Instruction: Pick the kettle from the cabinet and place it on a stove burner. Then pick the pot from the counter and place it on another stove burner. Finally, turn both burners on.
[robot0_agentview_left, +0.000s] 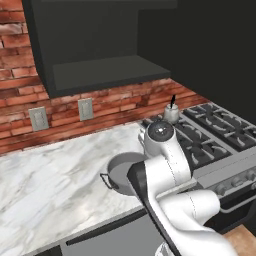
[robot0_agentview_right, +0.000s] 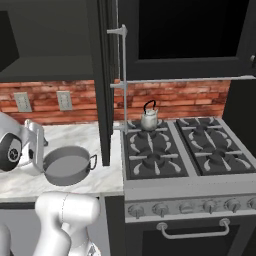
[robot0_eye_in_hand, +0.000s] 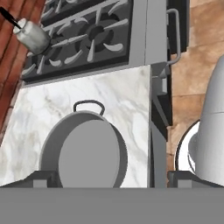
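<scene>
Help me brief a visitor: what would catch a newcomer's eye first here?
Probably the white arm bent over the marble counter, its open fingers hanging above the wide grey pot. Next, the small kettle already standing on the stove's rear-left burner, against the brick wall.
</scene>
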